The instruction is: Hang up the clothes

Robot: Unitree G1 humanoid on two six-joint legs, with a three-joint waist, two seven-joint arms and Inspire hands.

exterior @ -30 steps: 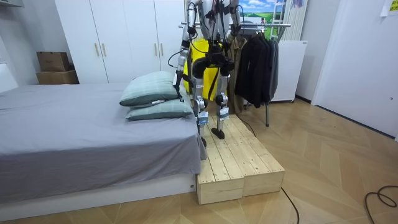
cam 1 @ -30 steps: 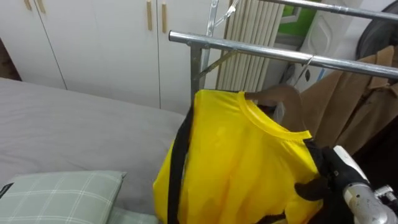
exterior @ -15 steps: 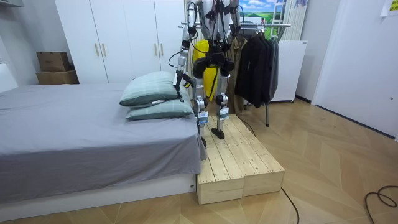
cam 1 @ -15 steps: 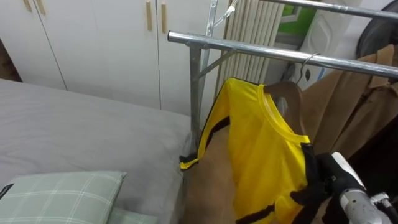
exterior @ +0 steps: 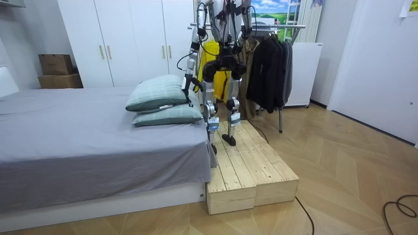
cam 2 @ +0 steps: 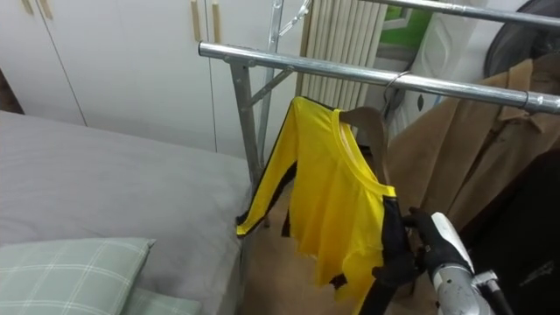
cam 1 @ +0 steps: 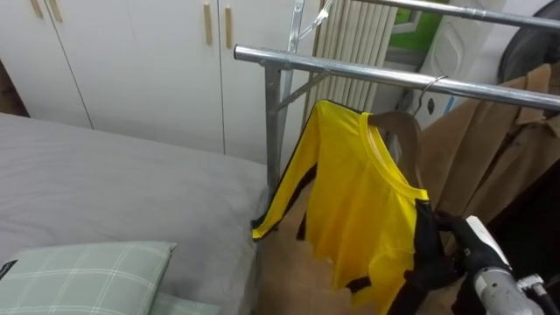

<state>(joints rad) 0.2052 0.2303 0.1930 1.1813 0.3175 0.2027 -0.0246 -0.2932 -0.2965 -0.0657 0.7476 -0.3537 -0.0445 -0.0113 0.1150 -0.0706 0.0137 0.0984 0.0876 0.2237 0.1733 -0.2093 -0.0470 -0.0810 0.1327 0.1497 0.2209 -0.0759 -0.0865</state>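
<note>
Right fingers (cam 1: 430, 269) pinching smooth yellow shirt (cam 1: 367, 201), round steel rail (cam 1: 350, 68)

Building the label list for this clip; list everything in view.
bed: 1, grey, left
pillows: 2, pale green check, on the bed
wardrobe: 1, white, behind the bed
clothes rail: 1, grey metal, beside the bed
hanger: 1, brown, hooked on the rail
yellow shirt: 1, black trim, on the hanger
brown coat: 1, on the rail, right of the shirt
dark coats: several, black, further along the rail
wooden platform: 1, pale, under the robot
right hand: 1, black, curled on the shirt's sleeve
left hand: 1, low at the robot's side
</note>
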